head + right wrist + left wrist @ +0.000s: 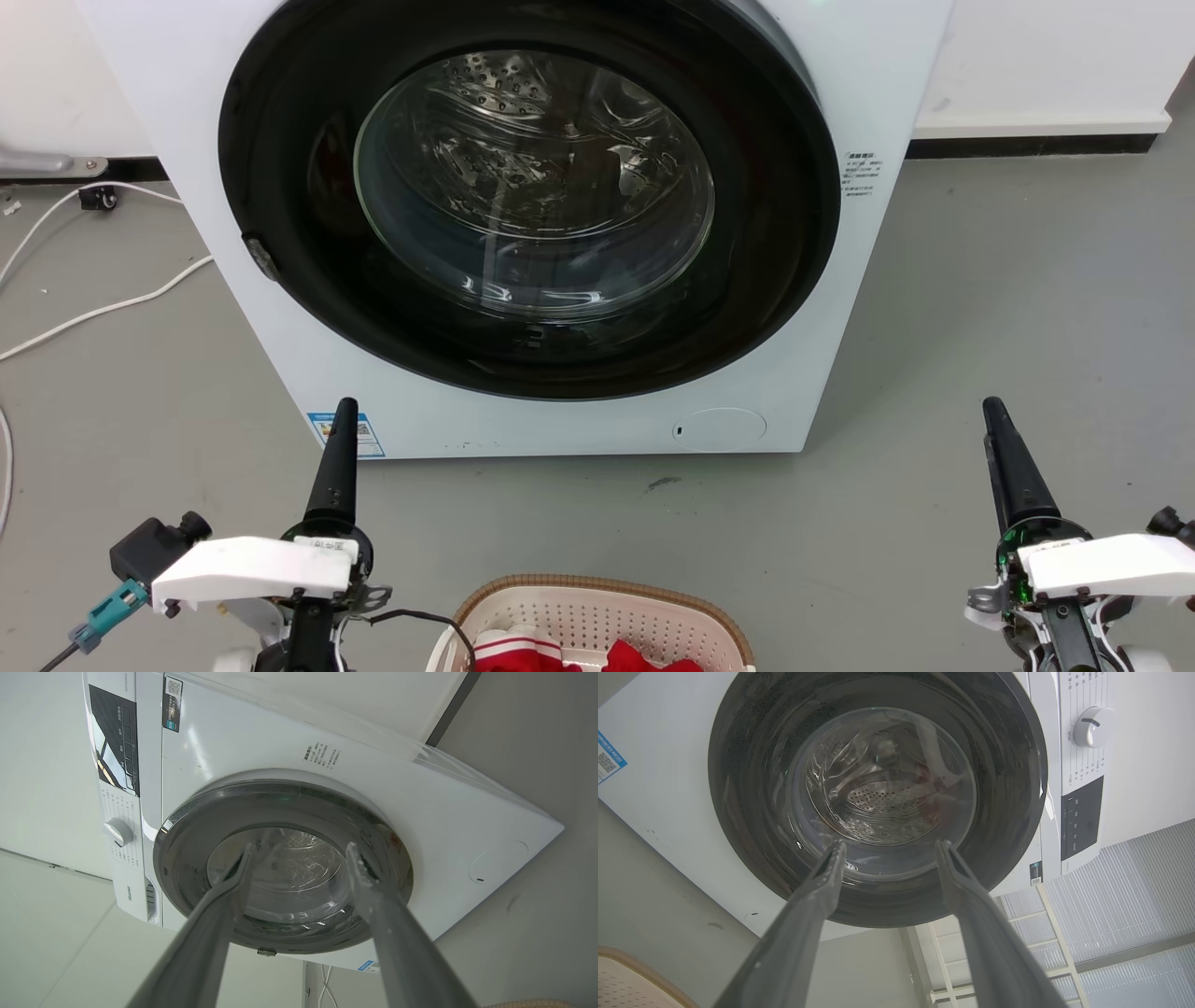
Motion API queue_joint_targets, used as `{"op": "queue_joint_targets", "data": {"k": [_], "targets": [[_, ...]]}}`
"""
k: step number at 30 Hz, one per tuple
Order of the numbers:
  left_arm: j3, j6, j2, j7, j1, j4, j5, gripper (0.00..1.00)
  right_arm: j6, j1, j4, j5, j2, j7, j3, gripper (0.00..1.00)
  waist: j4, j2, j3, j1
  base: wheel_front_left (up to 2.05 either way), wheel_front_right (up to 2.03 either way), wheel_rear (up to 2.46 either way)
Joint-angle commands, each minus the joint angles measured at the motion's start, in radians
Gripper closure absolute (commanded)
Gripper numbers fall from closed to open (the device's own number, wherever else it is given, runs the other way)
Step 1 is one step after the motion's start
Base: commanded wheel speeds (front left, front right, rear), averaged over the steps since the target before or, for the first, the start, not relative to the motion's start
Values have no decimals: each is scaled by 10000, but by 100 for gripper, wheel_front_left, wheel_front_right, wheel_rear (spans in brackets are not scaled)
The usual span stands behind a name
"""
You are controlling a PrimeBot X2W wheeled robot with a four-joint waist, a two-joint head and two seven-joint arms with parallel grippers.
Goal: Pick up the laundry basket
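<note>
The laundry basket (607, 611) sits on the floor at the bottom centre of the head view: cream perforated walls, a brown woven-look rim, red and white clothes (523, 653) inside. A corner of the basket (621, 980) shows at the lower left of the left wrist view, and a sliver of its rim (537, 1003) at the bottom right of the right wrist view. My left gripper (344, 415) hovers to the basket's left and my right gripper (991, 413) well to its right. Both point at the washing machine. The left gripper (892, 847) and the right gripper (299, 847) are open and hold nothing.
A white front-loading washing machine (840, 280) with a shut dark round door (532, 215) stands just beyond the basket. White cables (112, 303) trail over the grey floor at the left. A white wall with a dark skirting (1027, 145) runs behind.
</note>
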Motion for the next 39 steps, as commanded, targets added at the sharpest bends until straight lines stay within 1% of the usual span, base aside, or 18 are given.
{"op": "queue_joint_targets", "data": {"k": [1,4,5,14,22,34,39], "targets": [[-88,83,35,-131,-277,-295,551,0,0,-62,-270,-535,-16,-137,64,0,2,0,-9,0,0,0,0],[-224,221,35,-240,-275,-420,1180,0,0,-23,-362,-1132,1,-246,69,0,2,0,-21,0,0,0,0],[-224,221,35,-240,-275,-420,1180,0,0,-23,-362,-1132,1,-246,69,0,2,0,-21,0,0,0,0],[-616,551,34,-557,-215,-567,3020,0,0,35,-615,-3267,-40,-552,202,0,1,0,-45,0,0,0,0],[-863,775,33,-812,-190,-598,4120,0,0,135,-701,-4882,6,-810,226,0,33,0,-58,0,0,0,0],[-1138,1148,31,-1162,-212,-509,6027,0,0,218,-656,-6804,66,-1148,210,0,46,0,-76,0,0,0,0],[-1200,1249,31,-1294,-203,-426,6484,0,0,252,-640,-7459,91,-1208,234,0,62,0,-88,0,0,0,0]]}}
